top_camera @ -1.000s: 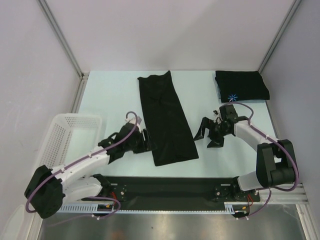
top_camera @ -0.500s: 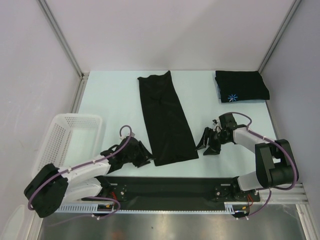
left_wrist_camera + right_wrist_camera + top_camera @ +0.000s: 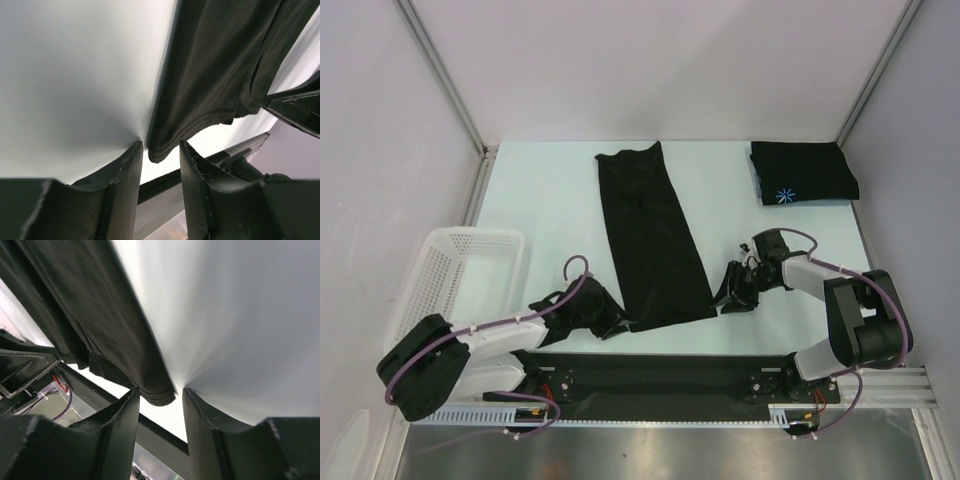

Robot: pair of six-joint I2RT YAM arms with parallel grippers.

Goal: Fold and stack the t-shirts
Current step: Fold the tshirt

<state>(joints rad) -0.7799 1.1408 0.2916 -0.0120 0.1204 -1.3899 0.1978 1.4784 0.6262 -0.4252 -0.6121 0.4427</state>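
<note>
A black t-shirt (image 3: 652, 235), folded into a long strip, lies down the middle of the table. A second folded t-shirt (image 3: 804, 172) with a light-blue starburst logo rests at the back right. My left gripper (image 3: 618, 322) lies low at the strip's near-left corner. In the left wrist view the stitched hem corner (image 3: 165, 150) pokes between the fingertips of that gripper (image 3: 161, 146), with gaps on both sides. My right gripper (image 3: 725, 295) is at the near-right corner. Its jaws (image 3: 160, 391) likewise stand apart around the hem corner (image 3: 155, 392) without pinching it.
A white mesh basket (image 3: 470, 270) stands at the near left, beside the left arm. The dark mounting rail (image 3: 650, 365) runs along the table's near edge just in front of both grippers. Walls enclose the table on three sides.
Both grippers have moved down and inward to the strip's near corners. Their jaws have narrowed, the right one from wide open. The t-shirts have not moved.
</note>
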